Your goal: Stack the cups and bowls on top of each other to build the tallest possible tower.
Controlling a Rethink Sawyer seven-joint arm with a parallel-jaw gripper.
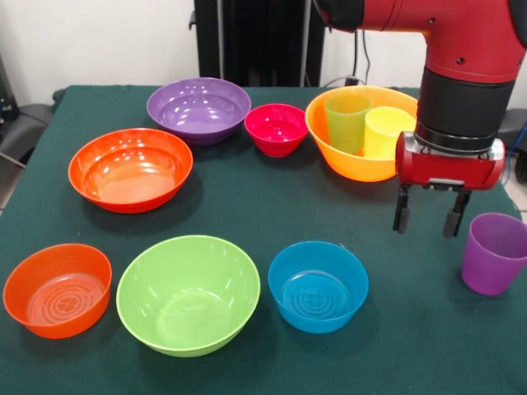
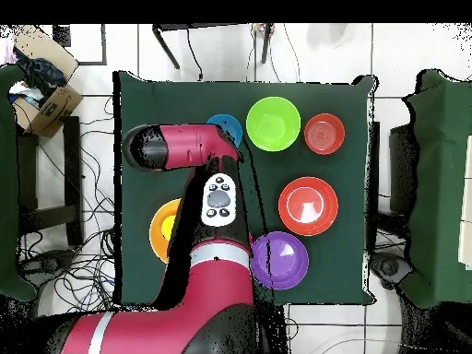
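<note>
My gripper (image 1: pixel 428 211) hangs open and empty well above the table, in front of the big orange bowl (image 1: pixel 329 144) and left of the upright purple cup (image 1: pixel 494 253). A green cup (image 1: pixel 347 122) and a yellow cup (image 1: pixel 387 132) stand side by side inside that orange bowl. The other bowls sit apart on the green cloth: purple (image 1: pixel 198 109), small pink (image 1: pixel 277 128), wide red-orange (image 1: pixel 131 169), small orange (image 1: pixel 58 289), big lime green (image 1: pixel 188 293) and small blue (image 1: pixel 318 285). No tower is in view. In the overhead view the arm (image 2: pixel 217 198) hides the gripper.
The table's right edge in the front view runs close behind the purple cup. A strip of bare green cloth (image 1: pixel 247 206) lies between the back and front rows of bowls. Chairs and cables surround the table in the overhead view.
</note>
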